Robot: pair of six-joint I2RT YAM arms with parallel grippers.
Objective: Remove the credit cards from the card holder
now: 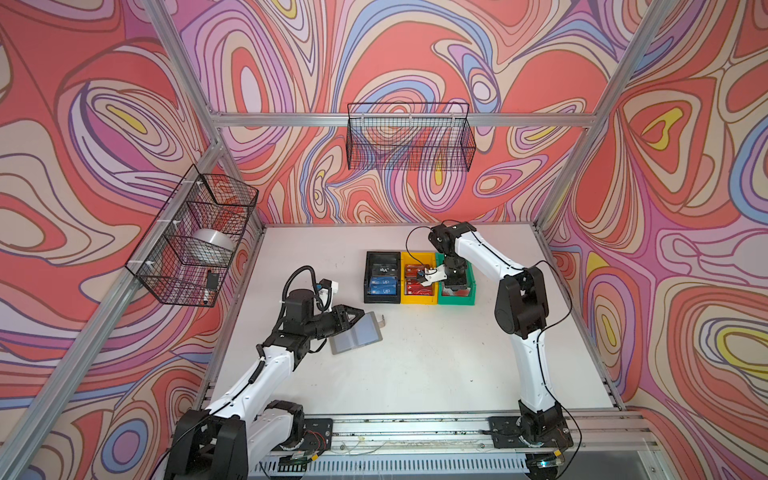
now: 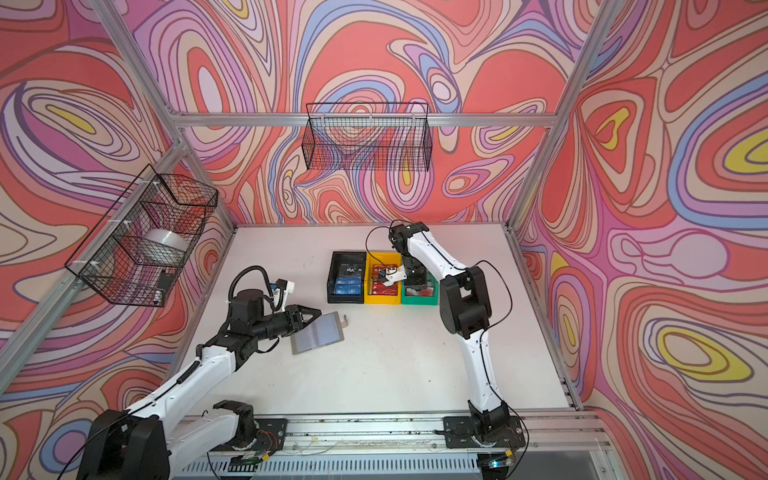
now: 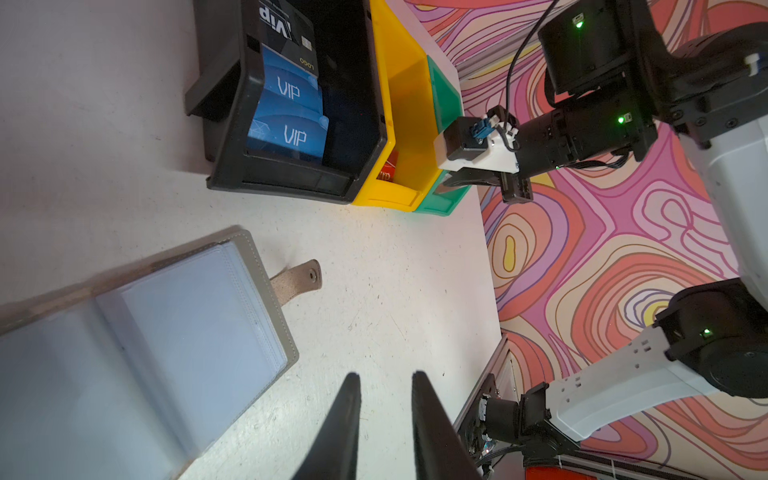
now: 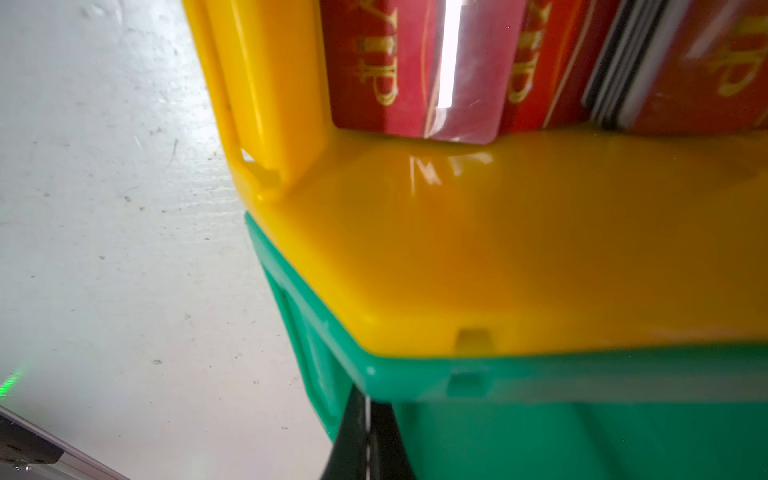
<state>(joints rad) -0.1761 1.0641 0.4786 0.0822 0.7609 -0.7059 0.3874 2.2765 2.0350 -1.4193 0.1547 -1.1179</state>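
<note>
Grey-green card holder (image 1: 356, 333) (image 3: 145, 353) lies opened flat on the white table (image 1: 415, 365), left of centre in both top views. Its clear sleeves face up and its snap tab (image 3: 297, 280) points toward the bins. You will find bare table between the holder and the bins, and more on its near and right sides.

Left gripper (image 3: 385, 376) sits low, just beside the holder's edge and not touching it. Its jaws stand apart with table showing between them.

Black bin (image 1: 382, 277), yellow bin (image 1: 419, 297) and green bin (image 1: 457, 298) stand side by side, walls touching. Blue cards (image 3: 291, 133) lie in the black bin and red cards (image 4: 374, 62) in the yellow one.

Right gripper (image 4: 368, 409) reaches down into the green bin at its corner by the yellow bin, with its jaws together. A thin pale line runs between the fingers, and you cannot tell whether it is a card.

Note the limits:
- The right wrist hides part of the green bin's contents in both top views.
- The left wrist view cuts off part of the holder.
- No card can be made out in the sleeves.
</note>
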